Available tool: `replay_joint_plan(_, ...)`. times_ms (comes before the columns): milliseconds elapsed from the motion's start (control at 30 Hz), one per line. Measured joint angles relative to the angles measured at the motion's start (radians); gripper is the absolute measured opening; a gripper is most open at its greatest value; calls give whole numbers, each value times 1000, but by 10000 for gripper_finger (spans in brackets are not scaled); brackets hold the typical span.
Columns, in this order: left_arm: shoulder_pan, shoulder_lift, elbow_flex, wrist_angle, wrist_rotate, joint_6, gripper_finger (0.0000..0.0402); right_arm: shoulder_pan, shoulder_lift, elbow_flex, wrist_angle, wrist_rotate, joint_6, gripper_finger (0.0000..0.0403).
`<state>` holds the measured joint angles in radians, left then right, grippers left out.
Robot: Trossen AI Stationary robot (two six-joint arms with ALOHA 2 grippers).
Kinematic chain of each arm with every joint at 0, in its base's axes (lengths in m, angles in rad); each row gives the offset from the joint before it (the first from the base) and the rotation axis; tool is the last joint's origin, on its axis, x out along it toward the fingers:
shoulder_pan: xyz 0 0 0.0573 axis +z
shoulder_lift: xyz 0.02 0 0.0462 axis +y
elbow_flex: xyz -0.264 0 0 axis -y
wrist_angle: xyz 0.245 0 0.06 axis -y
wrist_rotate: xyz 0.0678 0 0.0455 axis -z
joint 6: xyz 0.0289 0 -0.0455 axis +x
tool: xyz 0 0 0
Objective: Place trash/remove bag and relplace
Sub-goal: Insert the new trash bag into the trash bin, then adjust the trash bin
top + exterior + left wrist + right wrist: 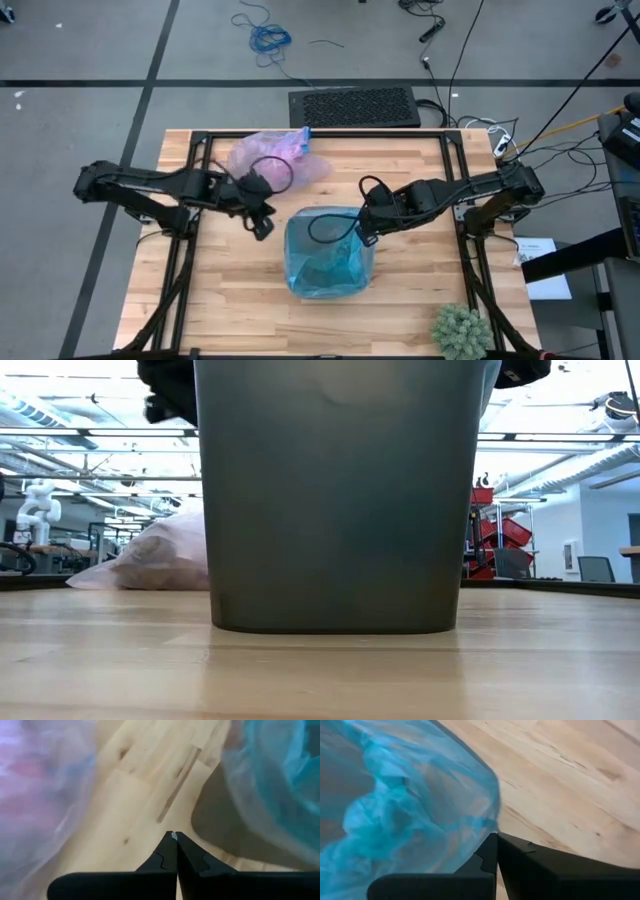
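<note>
Left gripper (262,228) and right gripper (366,236) flank the bin (330,253), jaws clenched, holding nothing.

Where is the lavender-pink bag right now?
In the high view the lavender-pink bag lies bunched on the table's far-left part, beside the left gripper and apart from the blue-lined bin.

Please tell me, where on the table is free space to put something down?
Bare wood lies along the table's left side, below the left gripper, and between the blue-lined bin and the green plant. Crowded: the back, around the lavender bag, and the middle near the right gripper.
</note>
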<state>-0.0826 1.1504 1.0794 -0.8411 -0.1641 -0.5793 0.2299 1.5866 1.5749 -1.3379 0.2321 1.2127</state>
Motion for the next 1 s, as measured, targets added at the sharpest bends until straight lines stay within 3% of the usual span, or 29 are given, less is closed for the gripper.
replay_joint_plan(167,-1,-116,0,-97,-19,-41,0,1,-39,0,-36,2,-49,0)
replay_joint_plan(400,-18,-277,0,-59,-105,-44,0,4,-136,0,-116,-4,-164,0)
replay_joint_plan(600,-43,-360,0,123,-21,-43,0,107,-234,0,211,22,-484,0)
replay_joint_plan(700,-78,-356,-10,131,94,-55,0,158,-212,3,292,-23,-585,0)
replay_joint_plan(800,-124,-313,-67,135,174,-68,0,196,-150,0,212,-92,-570,0)
replay_joint_plan(900,-166,-231,-136,155,188,-87,0,262,-96,-2,136,-128,-544,0)
replay_joint_plan(1000,-202,-181,-205,300,189,-110,0,311,-53,-4,158,-132,-522,0)
